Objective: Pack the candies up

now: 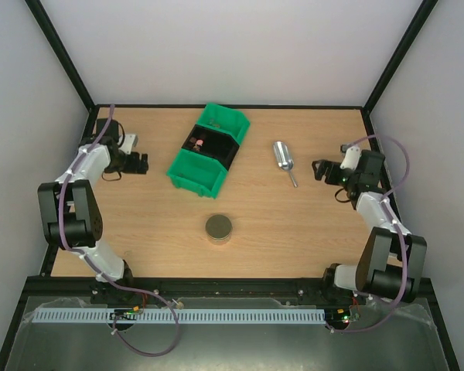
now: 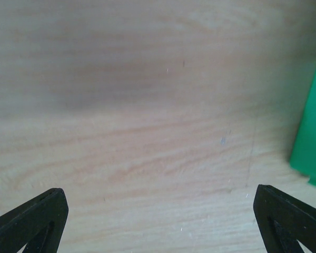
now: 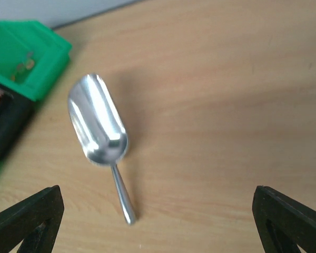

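Green plastic forms the bin (image 1: 187, 171) lying aslant toward the back of the desk (image 1: 139, 224), with a black bin (image 1: 219, 151) set inside it, where the few tiny candies (image 1: 199, 142) that show are lying. To the right of the bins a metal scoop (image 1: 283, 157) lies flat, and a small round jar (image 1: 219, 228) stands nearer the arms. Left pincer (image 2: 158, 221) and right pincer (image 3: 158, 221) are both spread wide and hold nothing, the left beside the green bin, the right facing the scoop but apart from it.
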### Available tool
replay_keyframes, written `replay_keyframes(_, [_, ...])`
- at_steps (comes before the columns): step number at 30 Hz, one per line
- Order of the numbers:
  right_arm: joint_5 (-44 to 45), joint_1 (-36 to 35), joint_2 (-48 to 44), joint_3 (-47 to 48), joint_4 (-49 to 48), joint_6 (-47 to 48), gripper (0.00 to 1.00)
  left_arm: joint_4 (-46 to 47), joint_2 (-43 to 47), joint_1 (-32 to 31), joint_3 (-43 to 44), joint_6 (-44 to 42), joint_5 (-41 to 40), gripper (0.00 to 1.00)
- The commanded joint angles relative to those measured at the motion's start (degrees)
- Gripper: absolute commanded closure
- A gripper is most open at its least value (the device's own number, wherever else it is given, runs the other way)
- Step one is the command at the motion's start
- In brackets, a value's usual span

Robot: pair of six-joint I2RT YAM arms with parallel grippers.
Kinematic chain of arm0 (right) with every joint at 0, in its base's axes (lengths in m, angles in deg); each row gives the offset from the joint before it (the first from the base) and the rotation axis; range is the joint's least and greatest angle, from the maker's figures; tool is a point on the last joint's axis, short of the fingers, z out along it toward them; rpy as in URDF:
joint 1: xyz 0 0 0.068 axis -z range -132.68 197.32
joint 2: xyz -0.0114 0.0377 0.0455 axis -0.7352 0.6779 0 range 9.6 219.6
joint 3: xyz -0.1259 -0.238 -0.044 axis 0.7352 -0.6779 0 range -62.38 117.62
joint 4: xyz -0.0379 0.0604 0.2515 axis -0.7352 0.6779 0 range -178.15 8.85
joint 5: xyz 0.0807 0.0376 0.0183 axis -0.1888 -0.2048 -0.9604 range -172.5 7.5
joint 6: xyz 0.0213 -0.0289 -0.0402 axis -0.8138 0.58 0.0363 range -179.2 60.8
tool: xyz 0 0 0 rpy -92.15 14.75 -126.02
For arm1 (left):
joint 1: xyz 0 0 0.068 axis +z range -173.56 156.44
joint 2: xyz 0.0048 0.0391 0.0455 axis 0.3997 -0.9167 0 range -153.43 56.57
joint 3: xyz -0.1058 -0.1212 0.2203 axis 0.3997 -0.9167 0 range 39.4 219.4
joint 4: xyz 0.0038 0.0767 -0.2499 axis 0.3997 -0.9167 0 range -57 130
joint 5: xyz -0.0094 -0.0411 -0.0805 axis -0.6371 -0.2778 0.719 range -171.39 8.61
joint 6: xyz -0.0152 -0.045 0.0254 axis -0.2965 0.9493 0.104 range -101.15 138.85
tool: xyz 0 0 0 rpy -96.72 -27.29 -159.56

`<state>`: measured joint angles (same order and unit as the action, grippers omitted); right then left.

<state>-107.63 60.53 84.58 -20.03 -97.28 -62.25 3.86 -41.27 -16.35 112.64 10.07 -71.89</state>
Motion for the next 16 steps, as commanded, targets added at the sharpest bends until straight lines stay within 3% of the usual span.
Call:
replay_keyframes(1, [-1.91, 0.21, -3.34, -5.38, 1.15, 1.66, 0.01, 4.07, 4.67, 0.35, -6.02, 0.81, -1.64, 0.01])
replay_keyframes(16, [-3.82, 0.14, -7.01, -10.06, -0.35, 2.36, 0.01, 8.86, 5.67, 0.36, -10.34, 2.42, -1.88, 0.01])
